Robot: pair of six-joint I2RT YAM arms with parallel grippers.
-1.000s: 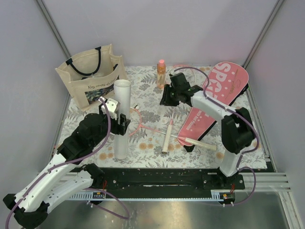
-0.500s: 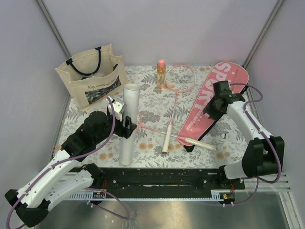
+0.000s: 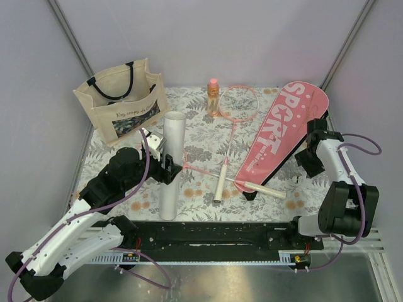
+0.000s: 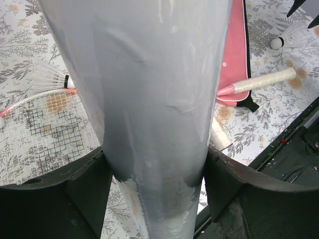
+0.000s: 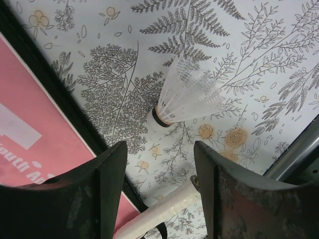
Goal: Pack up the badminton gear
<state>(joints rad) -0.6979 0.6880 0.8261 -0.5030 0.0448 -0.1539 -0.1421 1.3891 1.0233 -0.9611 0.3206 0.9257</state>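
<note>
From above, the left claw [image 3: 167, 168] is clamped on the long white cardboard tube [image 3: 174, 132], which stands roughly upright well left of the pink racket-shaped fabric cover lettered "SPORT" [image 3: 277, 135]. The right claw [image 3: 306, 158] hangs just right of that cover, jaws apart and empty.

In the left wrist view, the tube's smooth wall could slide through the fingers [image 4: 84, 184] and drop onto the strings of the thin pink-framed racket [image 4: 45, 129] left of the cover.

In the right wrist view, a white plastic-skirted shuttlecock [image 5: 187, 97] lies on the floral counter [image 5: 259, 45] right of the cover. An off-centre close would likely flick it away or crush its skirt.
</note>
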